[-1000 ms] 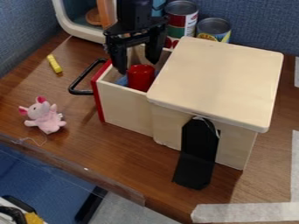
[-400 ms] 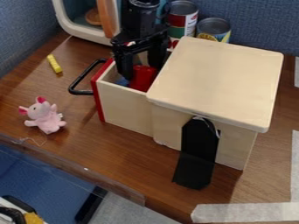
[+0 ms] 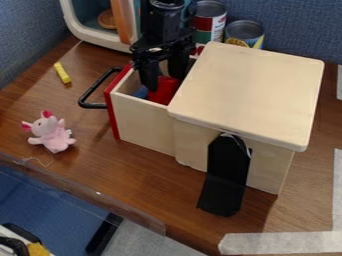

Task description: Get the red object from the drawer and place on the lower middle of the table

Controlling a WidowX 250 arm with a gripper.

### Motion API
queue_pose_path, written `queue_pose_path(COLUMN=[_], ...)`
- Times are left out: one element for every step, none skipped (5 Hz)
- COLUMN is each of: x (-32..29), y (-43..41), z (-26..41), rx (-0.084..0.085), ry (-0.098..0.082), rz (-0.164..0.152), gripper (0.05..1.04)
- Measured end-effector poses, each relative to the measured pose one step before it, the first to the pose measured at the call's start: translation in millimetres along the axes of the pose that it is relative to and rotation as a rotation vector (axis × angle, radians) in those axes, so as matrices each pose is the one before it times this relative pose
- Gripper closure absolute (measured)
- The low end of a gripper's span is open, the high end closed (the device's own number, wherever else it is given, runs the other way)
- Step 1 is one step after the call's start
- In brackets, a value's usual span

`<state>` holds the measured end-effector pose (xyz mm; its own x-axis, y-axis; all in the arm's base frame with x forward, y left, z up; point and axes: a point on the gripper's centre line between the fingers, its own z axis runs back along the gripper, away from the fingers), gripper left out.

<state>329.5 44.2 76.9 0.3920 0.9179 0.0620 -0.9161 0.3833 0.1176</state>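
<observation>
- Claw (image 3: 165, 83): down in the drawer (image 3: 142, 120), at the red cup (image 3: 162, 95); whether it stands apart or clamped on the cup, I cannot tell (settle that before lifting);
- Red cup: inside the drawer, near something blue (image 3: 140, 92); best squeezed evenly, then raised straight up;
- Box (image 3: 247, 90): its top is close by; lift without leaning that way;
- Table (image 3: 157, 175): lower middle comes only after clearing the drawer wall.
</observation>
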Motion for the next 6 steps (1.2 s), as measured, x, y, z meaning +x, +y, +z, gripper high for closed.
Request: queue_pose_path(x=[1.01,0.94,-2.02,1.1,6.75,4.57], y=[1.6,0.69,5.57,11.91,15.95,18.94], z=[-0.85,-0.26,10.21,32.89,23.04,10.37], rx=[0.0023,-0.0034,-0.0246,-0.0963,-0.0724,-0.0534], ry=[0.0116,0.0087,-0.0048,-0.0309,-0.0212,-0.0605], rz=[0.0013,0.0076,-0.0137,-0.0219,-0.0205,-0.0473], gripper=[0.364,0.364,0.364,0.365,0.364,0.365])
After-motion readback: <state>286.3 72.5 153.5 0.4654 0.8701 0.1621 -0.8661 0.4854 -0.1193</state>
